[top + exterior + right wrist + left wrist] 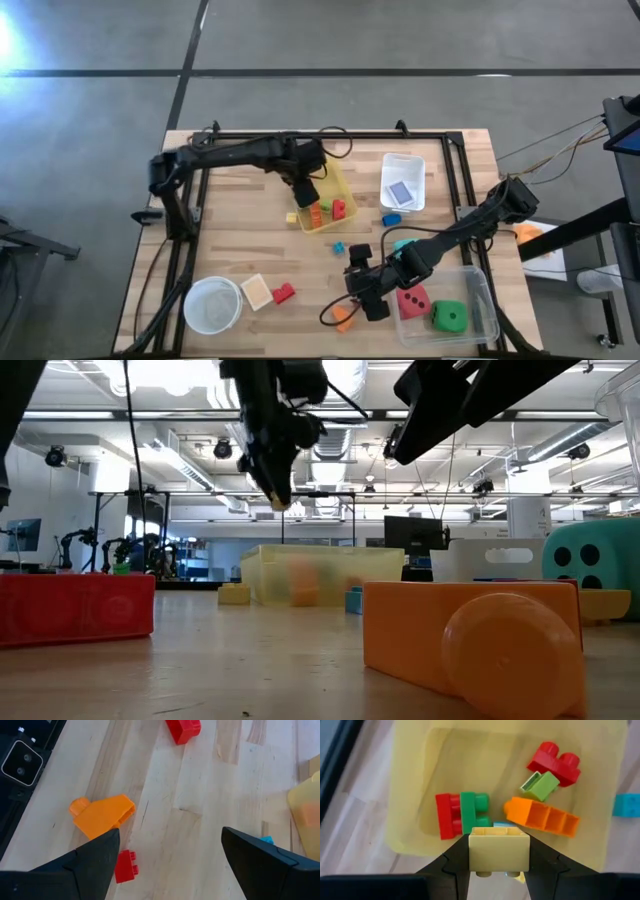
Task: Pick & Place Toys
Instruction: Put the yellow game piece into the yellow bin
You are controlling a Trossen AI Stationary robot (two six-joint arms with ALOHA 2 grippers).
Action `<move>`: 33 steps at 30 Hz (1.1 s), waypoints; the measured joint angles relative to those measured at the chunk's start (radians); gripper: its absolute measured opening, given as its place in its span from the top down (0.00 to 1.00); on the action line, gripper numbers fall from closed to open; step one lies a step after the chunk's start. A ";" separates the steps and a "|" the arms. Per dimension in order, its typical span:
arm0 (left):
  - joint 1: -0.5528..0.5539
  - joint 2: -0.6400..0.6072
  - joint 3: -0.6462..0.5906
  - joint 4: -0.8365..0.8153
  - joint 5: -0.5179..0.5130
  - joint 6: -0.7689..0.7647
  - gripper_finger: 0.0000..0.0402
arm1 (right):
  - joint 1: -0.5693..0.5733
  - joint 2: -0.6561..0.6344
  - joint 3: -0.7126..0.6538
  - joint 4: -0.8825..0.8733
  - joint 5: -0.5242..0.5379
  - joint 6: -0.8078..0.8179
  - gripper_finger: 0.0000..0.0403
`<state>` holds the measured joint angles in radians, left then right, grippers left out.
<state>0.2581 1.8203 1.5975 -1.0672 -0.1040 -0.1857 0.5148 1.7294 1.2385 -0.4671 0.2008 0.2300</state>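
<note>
My left gripper (305, 192) hangs over the yellow bin (345, 188), shut on a pale yellow block (499, 849). In the bin lie red (555, 762), green (472, 810), lime (540, 785) and orange (542, 815) blocks. My right gripper (170, 835) stands open above the near middle of the table. An orange block (102, 815) and a small red block (125, 866) lie on the wood beside its fingers. A pink-red die (411, 299) and a green die (449, 317) sit in the clear bin (485, 300). My left gripper pinches the pale yellow block by two opposite sides (472, 851) between its two fingers. The fingers come from above, pointing steeply down. The block is lifted clear, over the inside of the yellow bin.
A white bin (403, 165) holding a flat blue card stands at the far right. A white bowl (212, 303), a pale block (257, 291) and a red block (284, 293) lie near left. Blue blocks (390, 219) and a yellow one (292, 217) lie mid-table.
</note>
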 joint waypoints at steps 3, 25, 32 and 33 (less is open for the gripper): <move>0.002 0.044 0.000 0.023 0.000 0.018 0.66 | 0.000 0.000 0.000 0.000 0.000 0.003 0.15; 0.118 0.068 -0.267 0.293 0.123 0.050 0.66 | 0.019 0.000 0.000 -0.008 -0.044 0.002 0.15; 0.119 0.064 -0.323 0.362 0.116 0.040 0.66 | 0.019 0.000 0.000 -0.007 -0.044 0.002 0.15; 0.119 0.062 -0.328 0.366 0.116 0.036 0.66 | 0.019 0.000 0.000 -0.007 -0.044 0.002 0.15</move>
<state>0.3771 1.8827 1.2699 -0.7011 0.0121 -0.1492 0.5343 1.7294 1.2385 -0.4744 0.1570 0.2321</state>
